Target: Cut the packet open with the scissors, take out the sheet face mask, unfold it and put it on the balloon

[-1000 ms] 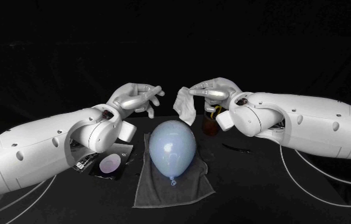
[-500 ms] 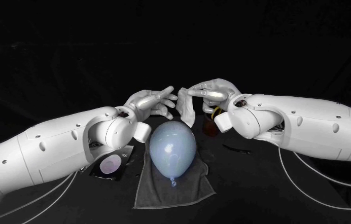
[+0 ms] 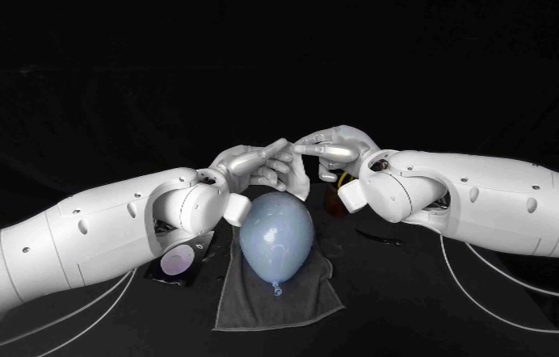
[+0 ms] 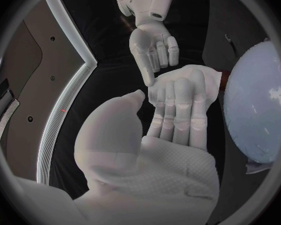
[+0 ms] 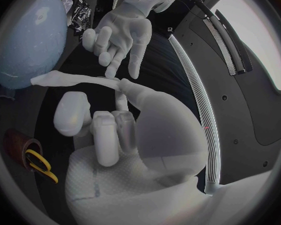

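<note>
While the folded sheet face mask is pinched at its top by the right hand and hangs lengthwise just above the balloon, the left hand is held beside its upper edge, fingers spread, nothing gripped.

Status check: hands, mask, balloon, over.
Right hand pinches mask, folded, above balloon. Left hand open, fingertips at mask. Nothing between mask and balloon.

Mask hangs from right hand fingers, left hand fingers touching it; balloon below fingers, on towel; packet left of towel.
</note>
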You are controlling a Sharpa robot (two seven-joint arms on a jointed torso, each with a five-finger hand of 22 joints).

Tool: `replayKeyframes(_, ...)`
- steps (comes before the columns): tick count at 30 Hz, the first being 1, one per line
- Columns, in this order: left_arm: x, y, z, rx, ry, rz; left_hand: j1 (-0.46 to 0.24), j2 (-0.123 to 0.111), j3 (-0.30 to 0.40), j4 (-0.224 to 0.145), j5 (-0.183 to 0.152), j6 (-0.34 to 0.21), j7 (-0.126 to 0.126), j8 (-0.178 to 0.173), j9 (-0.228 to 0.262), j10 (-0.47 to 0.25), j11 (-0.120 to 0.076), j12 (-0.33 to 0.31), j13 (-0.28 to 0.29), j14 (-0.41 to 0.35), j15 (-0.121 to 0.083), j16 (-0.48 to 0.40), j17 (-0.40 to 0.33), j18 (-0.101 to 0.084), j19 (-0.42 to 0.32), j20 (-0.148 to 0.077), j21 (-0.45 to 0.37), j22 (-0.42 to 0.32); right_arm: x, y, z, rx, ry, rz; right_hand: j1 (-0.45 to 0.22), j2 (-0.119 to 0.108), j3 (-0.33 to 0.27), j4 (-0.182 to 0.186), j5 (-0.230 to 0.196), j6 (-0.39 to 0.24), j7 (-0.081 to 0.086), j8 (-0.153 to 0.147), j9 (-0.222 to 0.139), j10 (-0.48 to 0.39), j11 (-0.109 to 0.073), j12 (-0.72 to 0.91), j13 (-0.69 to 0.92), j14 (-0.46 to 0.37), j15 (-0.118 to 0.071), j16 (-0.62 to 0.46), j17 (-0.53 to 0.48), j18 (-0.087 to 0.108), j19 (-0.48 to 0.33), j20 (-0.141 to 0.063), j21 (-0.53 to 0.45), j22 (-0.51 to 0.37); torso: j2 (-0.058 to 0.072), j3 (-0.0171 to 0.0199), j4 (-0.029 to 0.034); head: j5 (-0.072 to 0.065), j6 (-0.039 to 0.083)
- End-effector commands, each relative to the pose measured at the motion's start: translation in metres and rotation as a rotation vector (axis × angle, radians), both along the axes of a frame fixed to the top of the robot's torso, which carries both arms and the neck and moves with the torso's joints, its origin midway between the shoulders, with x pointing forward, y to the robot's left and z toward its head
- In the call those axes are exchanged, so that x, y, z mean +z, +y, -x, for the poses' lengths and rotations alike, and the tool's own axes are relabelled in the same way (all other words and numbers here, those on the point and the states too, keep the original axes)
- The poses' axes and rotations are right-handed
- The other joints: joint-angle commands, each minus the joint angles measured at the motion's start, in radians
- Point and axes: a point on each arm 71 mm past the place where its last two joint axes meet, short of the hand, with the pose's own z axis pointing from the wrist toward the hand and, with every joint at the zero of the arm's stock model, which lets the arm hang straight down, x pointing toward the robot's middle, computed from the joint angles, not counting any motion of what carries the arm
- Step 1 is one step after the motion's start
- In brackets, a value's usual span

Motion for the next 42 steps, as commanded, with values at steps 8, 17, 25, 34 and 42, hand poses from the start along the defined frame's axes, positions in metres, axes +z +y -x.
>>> replayKeyframes(8,0.0016,-0.004,0.0006,0.004,0.009,0.027,0.015,0.001,-0.012,0.0,-0.001,0.016,-0.003,-0.005,-0.007,0.023,-0.001,-0.021,-0.017,0.002,-0.009,-0.012,-0.002,0.015,0.008,-0.002,-0.013,-0.007,0.0,0.0067,0.0022,0.06,-0.011,0.007,-0.001,0.006,0.007,0.001,0.003,0.004,-0.001,0.004,0.038,0.087,-0.005,0.002,0.239,0.102,-0.008,0.003,0.263,0.013,0.002,0.0,-0.006,0.076,0.0,-0.0006,0.0,0.004,-0.001)
replayKeyframes(17,0.0023,-0.0038,0.0003,0.034,0.011,0.047,0.039,0.015,-0.008,-0.002,-0.001,0.032,-0.007,-0.01,-0.017,0.048,-0.005,-0.046,-0.038,0.002,-0.012,-0.02,-0.002,0.015,0.012,-0.004,-0.024,-0.015,-0.001,0.0084,0.0032,0.075,-0.006,0.01,-0.002,0.006,0.008,0.0,0.003,0.003,-0.001,0.004,0.038,0.087,-0.005,0.001,0.239,0.102,-0.008,0.003,0.263,0.013,0.001,0.0,-0.008,0.075,0.0,0.0001,-0.0003,0.007,-0.002)
replayKeyframes(25,0.0025,-0.0039,0.0007,0.036,0.011,0.05,0.11,0.021,0.023,-0.014,-0.001,0.046,-0.014,-0.016,-0.027,0.074,-0.011,-0.079,-0.064,0.004,-0.018,-0.026,-0.001,0.015,0.018,-0.007,-0.032,-0.022,-0.0012,0.0087,0.0034,0.078,-0.007,0.012,-0.003,0.006,0.009,-0.001,0.003,0.003,-0.001,0.004,0.038,0.087,-0.005,0.001,0.239,0.102,-0.008,0.003,0.263,0.013,0.001,0.0,-0.007,0.075,0.0,0.0003,0.0,0.006,-0.002)
replayKeyframes(34,0.0031,-0.0038,0.0009,0.035,0.006,0.055,0.209,0.007,0.09,-0.052,-0.001,0.064,-0.025,-0.012,-0.032,0.11,-0.021,-0.12,-0.096,0.005,-0.025,-0.034,0.001,0.014,0.023,-0.014,-0.035,-0.025,-0.0013,0.0083,0.0026,0.074,-0.01,0.016,-0.003,0.006,0.009,-0.001,0.003,0.003,-0.001,0.004,0.038,0.087,-0.005,0.001,0.239,0.102,-0.008,0.003,0.263,0.013,0.001,0.0,-0.007,0.075,0.0,0.0,0.0,0.005,-0.003)
replayKeyframes(42,0.0038,-0.0035,0.0011,0.03,-0.002,0.061,0.216,-0.006,0.108,-0.061,-0.001,0.068,-0.023,-0.011,-0.034,0.126,-0.02,-0.142,-0.111,0.002,-0.025,-0.039,0.002,0.013,0.022,-0.015,-0.036,-0.025,-0.0015,0.0077,0.0012,0.068,-0.012,0.018,-0.005,0.006,0.011,-0.002,0.003,0.002,0.0,0.005,0.038,0.087,-0.005,0.001,0.239,0.102,-0.008,0.003,0.263,0.013,0.001,0.0,-0.007,0.076,0.0,0.0002,0.0001,0.004,-0.004)
